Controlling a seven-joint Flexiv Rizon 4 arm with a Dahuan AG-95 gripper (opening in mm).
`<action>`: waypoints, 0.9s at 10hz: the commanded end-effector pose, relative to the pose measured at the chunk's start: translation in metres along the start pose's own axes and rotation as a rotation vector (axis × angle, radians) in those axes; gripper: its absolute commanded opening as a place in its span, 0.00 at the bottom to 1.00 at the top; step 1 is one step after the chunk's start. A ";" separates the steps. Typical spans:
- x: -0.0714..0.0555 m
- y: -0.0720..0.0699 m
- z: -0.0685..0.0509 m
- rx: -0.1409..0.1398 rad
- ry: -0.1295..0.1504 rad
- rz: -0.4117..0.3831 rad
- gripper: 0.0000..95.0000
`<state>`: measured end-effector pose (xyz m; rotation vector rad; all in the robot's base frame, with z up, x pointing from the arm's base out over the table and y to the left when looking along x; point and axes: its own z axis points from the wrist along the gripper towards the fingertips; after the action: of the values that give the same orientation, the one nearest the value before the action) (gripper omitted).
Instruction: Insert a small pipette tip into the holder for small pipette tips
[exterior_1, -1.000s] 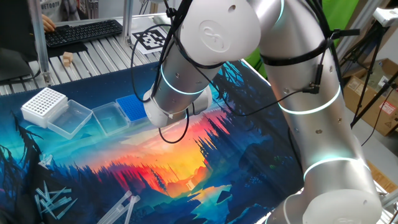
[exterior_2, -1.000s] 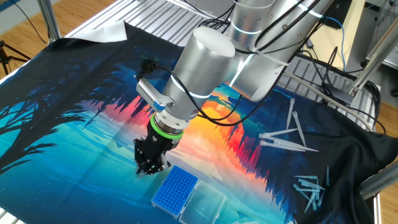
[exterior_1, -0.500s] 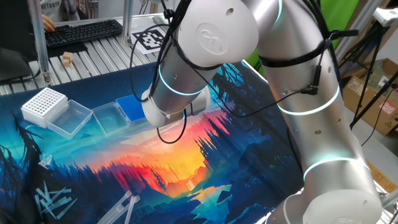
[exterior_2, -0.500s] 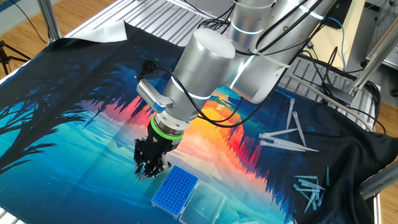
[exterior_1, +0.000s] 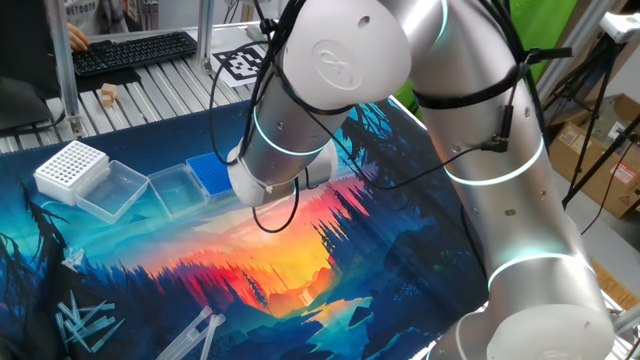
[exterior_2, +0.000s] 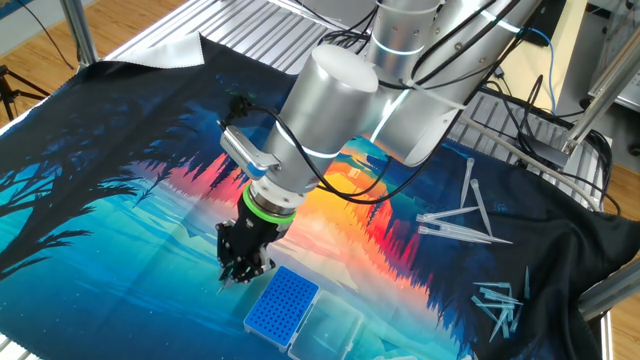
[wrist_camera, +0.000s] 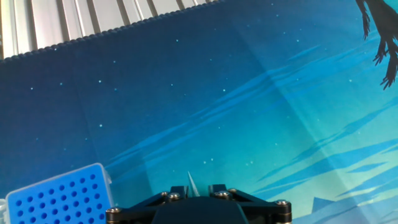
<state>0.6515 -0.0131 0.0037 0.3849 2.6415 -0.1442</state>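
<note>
The holder for small pipette tips (exterior_1: 205, 172) (exterior_2: 282, 305) (wrist_camera: 59, 198) is a bright blue rack with a fine grid of holes, and its clear lid lies open beside it. My gripper (exterior_2: 240, 275) (wrist_camera: 198, 186) hangs low over the cloth just to the left of the rack, not above its holes. In the hand view the jaws stand a little apart. The small pipette tip (wrist_camera: 190, 182), a thin whitish cone, points away between them, close against the left finger. In one fixed view the arm hides the gripper.
A white perforated rack (exterior_1: 70, 168) with a clear lid (exterior_1: 115, 190) sits left of the blue one. Longer clear tips lie scattered on the printed cloth (exterior_1: 85, 325) (exterior_2: 455, 220) (exterior_2: 497, 300). A keyboard (exterior_1: 130, 50) lies behind the mat on the slatted table.
The gripper has hardly moved. Its jaws look slightly wider than a second ago, and a whitish point now shows under them.
</note>
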 end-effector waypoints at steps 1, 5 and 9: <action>0.000 0.000 0.002 -0.002 -0.002 -0.001 0.00; 0.000 0.000 0.001 -0.009 0.008 0.003 0.00; 0.000 0.000 0.001 -0.011 0.021 0.008 0.00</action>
<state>0.6540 -0.0131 0.0034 0.3915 2.6579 -0.1099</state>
